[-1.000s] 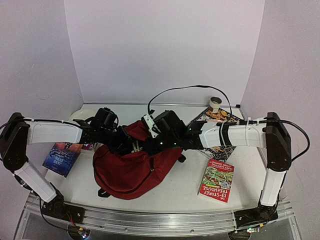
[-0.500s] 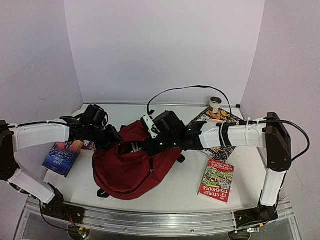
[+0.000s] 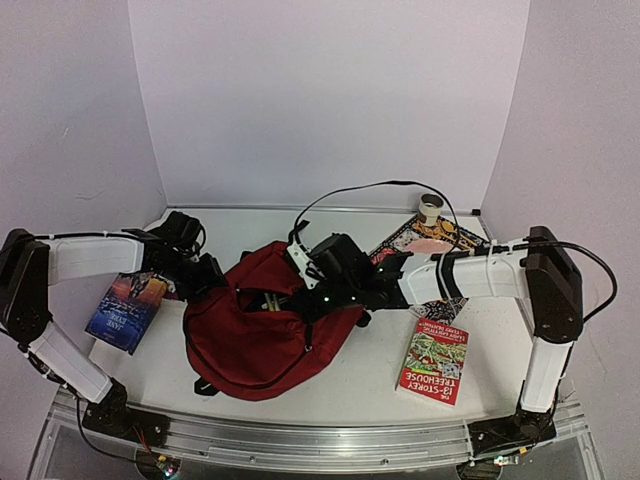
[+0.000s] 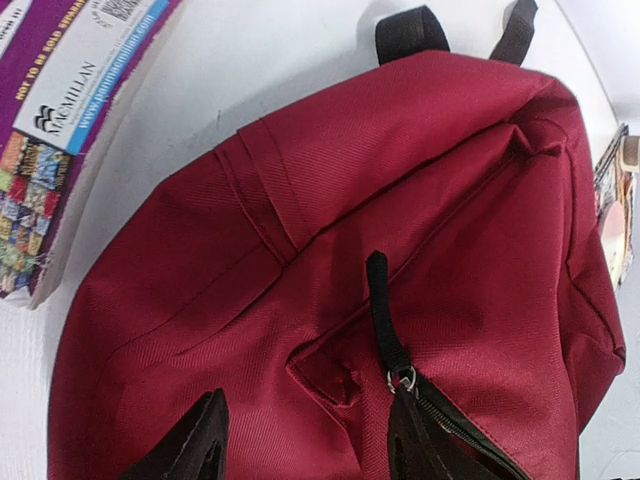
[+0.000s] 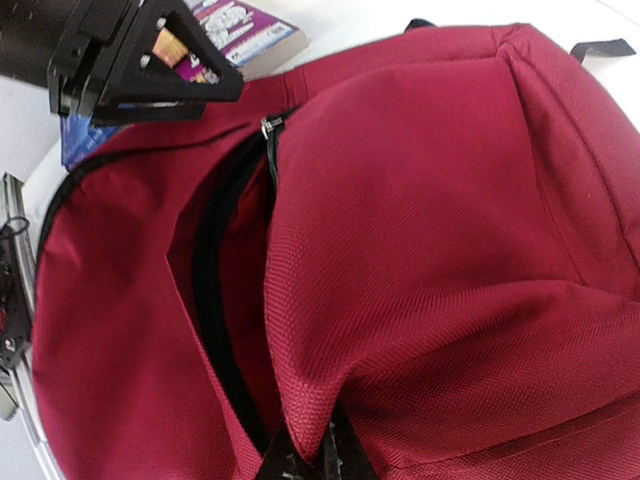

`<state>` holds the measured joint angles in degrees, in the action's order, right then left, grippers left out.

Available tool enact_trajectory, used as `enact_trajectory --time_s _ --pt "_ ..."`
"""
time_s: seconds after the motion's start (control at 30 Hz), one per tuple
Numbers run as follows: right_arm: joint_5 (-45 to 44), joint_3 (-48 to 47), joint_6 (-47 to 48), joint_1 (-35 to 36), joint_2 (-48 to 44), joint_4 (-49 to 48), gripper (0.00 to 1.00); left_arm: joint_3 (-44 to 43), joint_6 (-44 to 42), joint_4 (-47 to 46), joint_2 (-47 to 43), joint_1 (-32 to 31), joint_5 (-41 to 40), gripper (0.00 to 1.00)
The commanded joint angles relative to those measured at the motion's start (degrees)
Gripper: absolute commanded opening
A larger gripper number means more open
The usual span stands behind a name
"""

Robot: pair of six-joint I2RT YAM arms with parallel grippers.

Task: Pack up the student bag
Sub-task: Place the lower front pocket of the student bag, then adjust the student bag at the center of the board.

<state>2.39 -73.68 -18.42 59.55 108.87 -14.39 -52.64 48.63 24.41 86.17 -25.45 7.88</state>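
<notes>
The student bag lies on its side on the table, between the 2 arms and right under both of them. It is big, dark red and floppy. Its main zip is partly undone, so there is a long dark gap in the top. I cannot tell what is inside the gap.

The packing looks far from done. At least 3 books are out on the table. A blue book lies just beside the left gripper, on the side away from the bag. A treehouse book lies well away from the right gripper, back near that arm's base. A third bright book peeks out from under the left arm. I think these need to go in, and then the zip needs closing.

The left gripper hangs just over the top of the bag with its fingers apart. It holds nothing. The black zip pull lies just ahead of 1 finger, very near it, but I cannot tell if they touch.

The right gripper is closed tight. Its tips look like they pinch a fold of the red cloth at the edge of the gap, so it seems to hold the bag's mouth up.
</notes>
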Motion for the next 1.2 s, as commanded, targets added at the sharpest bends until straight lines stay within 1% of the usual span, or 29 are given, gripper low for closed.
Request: enact_trajectory --time_s 0.0,0.1,0.2,0.27,0.4,0.57,0.73,0.9,1.07,1.17 --pt "-0.2 2.34 1.22 0.56 2.46 -0.46 0.09 -3.68 -3.36 0.11 1.67 -0.01 1.92 0.56" --pt "-0.8 3.51 0.95 0.49 3.13 -0.33 0.12 -4.37 -4.29 0.07 2.61 0.05 2.67 0.57" --pt "-0.38 3.75 1.04 0.56 2.71 0.43 0.17 -4.7 -4.71 0.11 3.23 0.31 3.37 0.57" --pt "1.16 3.31 1.15 0.5 1.44 1.3 0.23 -4.91 -4.97 0.1 3.41 0.6 3.99 0.57" --pt "4.65 1.41 1.28 0.49 -2.39 3.34 0.38 -5.21 -5.76 0.11 3.3 1.31 4.39 0.58" --pt "6.45 -0.23 0.67 0.51 -5.81 5.59 0.48 -6.61 -6.82 0.01 4.22 2.41 5.75 0.59" --pt "4.28 -1.51 -0.66 0.49 -6.84 6.47 0.51 -8.93 -7.56 -0.27 6.26 2.79 6.52 0.58" --pt "1.03 -2.58 -1.83 0.46 -6.05 6.45 0.51 -10.54 -7.65 -0.95 9.34 3.1 6.91 0.54" --pt "-1.81 -3.72 -2.64 0.46 -3.96 6.57 0.51 -11.71 -6.35 -3.35 12.68 3.39 10.21 0.46" --pt "-5.81 -3.31 -3.89 0.39 -2.55 6.57 0.51 -11.63 -5.44 -4.74 13.97 3.39 12.03 0.37"
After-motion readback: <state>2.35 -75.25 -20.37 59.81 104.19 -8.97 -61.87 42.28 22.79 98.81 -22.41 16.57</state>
